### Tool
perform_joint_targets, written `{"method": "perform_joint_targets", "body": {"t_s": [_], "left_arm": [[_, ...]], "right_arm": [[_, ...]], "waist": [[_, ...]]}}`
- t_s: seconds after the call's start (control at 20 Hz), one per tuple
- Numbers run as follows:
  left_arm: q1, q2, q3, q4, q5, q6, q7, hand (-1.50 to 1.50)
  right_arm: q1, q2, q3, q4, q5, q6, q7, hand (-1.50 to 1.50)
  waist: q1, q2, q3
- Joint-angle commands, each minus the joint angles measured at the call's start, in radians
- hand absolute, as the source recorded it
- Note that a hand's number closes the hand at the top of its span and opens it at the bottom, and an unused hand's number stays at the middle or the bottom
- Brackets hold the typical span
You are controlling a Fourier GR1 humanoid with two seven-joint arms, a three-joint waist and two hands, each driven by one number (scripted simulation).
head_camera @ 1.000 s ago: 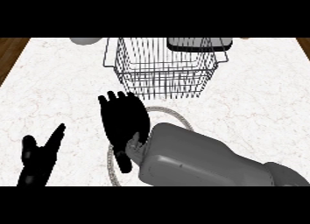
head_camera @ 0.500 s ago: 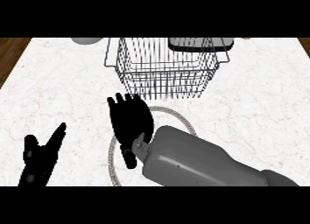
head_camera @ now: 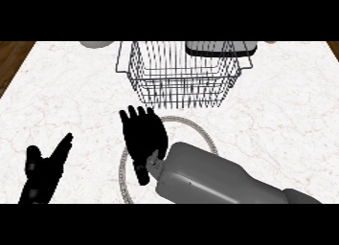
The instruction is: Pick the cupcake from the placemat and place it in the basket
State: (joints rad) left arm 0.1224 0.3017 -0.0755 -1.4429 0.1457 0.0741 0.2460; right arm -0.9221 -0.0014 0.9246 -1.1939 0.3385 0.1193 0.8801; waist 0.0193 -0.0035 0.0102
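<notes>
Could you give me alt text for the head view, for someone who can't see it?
The right hand, fingers straight, hovers over a round placemat on a white counter, below a wire basket. The left hand rests open at lower left; no cupcake shows.

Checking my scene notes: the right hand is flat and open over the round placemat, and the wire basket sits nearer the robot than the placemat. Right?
Not quite. The head view shows the wire basket beyond the round placemat, farther from the robot. The right hand is indeed flat and open over it.
</notes>
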Motion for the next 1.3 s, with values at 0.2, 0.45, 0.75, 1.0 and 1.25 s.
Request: {"method": "perform_joint_targets", "body": {"t_s": [0.2,0.45,0.75,1.0,1.25], "left_arm": [[-0.024,-0.029,0.001,0.039,-0.008,-0.011,0.028,0.00],[-0.035,-0.044,0.011,0.084,-0.011,-0.023,0.011,0.00],[-0.024,-0.046,0.018,0.104,-0.029,-0.044,-0.020,0.00],[-0.020,-0.097,-0.007,0.065,-0.065,0.008,0.001,0.00],[-0.031,-0.069,0.021,0.090,-0.050,-0.043,-0.009,0.00]], "right_arm": [[-0.009,0.001,0.048,0.171,-0.025,-0.015,-0.078,-1.50],[-0.040,0.001,0.096,0.119,-0.095,-0.007,0.025,-1.50],[-0.011,0.001,0.097,0.130,-0.072,-0.030,-0.023,-1.50],[0.004,0.001,0.136,0.143,-0.084,-0.069,-0.035,-1.50],[-0.025,0.001,0.168,0.219,-0.112,-0.073,-0.079,1.50]], "waist": [[0.001,0.007,-0.011],[0.006,0.007,-0.011],[-0.006,0.005,-0.011],[-0.005,0.005,-0.011],[0.008,0.008,-0.011]]}}
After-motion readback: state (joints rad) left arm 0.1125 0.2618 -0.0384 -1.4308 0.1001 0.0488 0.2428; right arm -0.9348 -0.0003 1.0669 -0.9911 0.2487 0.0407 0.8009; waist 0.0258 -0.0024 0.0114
